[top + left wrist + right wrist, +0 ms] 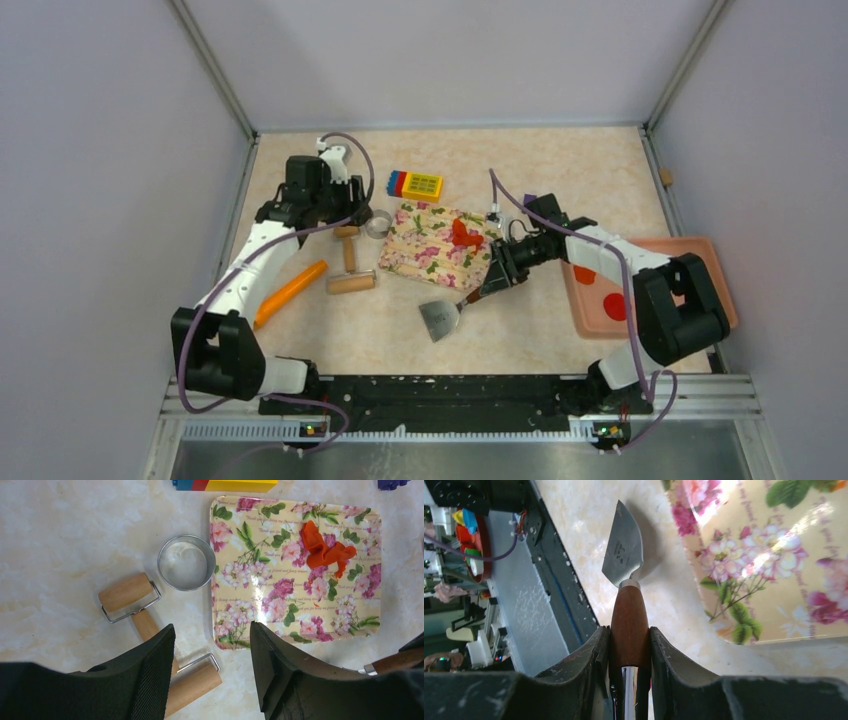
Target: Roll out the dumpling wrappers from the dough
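Closest to my left wrist lens, the left end effector [211,630] hangs open, its black ribbed fingers spread over a wooden rolling pin [125,592] with wire yokes. Leftmost in the top view, a smooth orange carrot toy [290,292] lies slanted on the marbled worktop [60,540]. A thin metal ring [160,565] stands just beside the left edge of the glossy, square floral tray [260,605]. The dough [325,550] sits on the tray's far right part, a crumpled, folded red-orange lump with no clear long axis. I see bare tray surface left of it. The right end effector [629,630] clamps the scraper [623,555] by its wooden handle, steel blade pointing toward the arm bases, off the tray's near right corner. Two flat round dumpling wrappers [615,306] lie in the salmon tray [690,250] at the right edge.
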`<state>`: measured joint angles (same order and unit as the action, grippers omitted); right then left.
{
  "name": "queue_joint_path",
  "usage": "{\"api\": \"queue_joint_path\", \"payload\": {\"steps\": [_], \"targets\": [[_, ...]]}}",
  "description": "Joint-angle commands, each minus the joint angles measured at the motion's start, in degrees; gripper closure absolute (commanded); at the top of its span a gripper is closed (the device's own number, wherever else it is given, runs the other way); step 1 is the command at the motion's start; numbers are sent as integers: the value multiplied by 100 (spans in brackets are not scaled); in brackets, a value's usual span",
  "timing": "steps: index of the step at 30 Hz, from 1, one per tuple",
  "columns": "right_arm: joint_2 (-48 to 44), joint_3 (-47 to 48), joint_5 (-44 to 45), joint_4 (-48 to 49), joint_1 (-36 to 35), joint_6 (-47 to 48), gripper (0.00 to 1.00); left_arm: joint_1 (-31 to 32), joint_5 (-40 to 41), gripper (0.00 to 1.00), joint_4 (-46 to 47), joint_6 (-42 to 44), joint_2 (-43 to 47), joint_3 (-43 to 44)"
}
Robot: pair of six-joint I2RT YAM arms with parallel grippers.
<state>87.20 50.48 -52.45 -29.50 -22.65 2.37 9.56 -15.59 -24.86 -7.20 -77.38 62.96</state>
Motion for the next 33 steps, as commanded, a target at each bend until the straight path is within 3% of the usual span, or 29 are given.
{"api": "queue_joint_path", "payload": {"steps": [1,3,7,9,12,21,22,23,24,28,33], "targets": [[177,15,381,878,-131,-392,91,-16,-176,40,213,60,86,-152],[226,30,554,812,-151,-298,85,-16,-278,40,277,68,138,-208],[212,222,803,360,-166,193,64,-22,-348,40,289,102,254,-269],[150,363,953,123,-161,334,48,-32,-409,40,310,105,306,-302],[54,644,1168,-416,-164,757,35,-55,-536,40,413,67,396,-424],[-436,1932,2156,-1273,417,1770,25,-159,-650,32,539,623,678,-385],[-497,2159,2348,-1217,538,1714,24,-195,-608,27,550,777,660,-264],[-549,2334,2672,-1107,655,1523,24,-230,-548,5,563,887,632,-171],[-583,2503,2989,-981,774,1341,22,-267,-486,2,565,954,595,-45],[-706,3133,4110,-614,1080,550,13,-350,-144,1,399,1193,469,582],[-833,3768,5465,-204,1086,-177,9,-350,-1,1,-18,1456,377,1461]]}}
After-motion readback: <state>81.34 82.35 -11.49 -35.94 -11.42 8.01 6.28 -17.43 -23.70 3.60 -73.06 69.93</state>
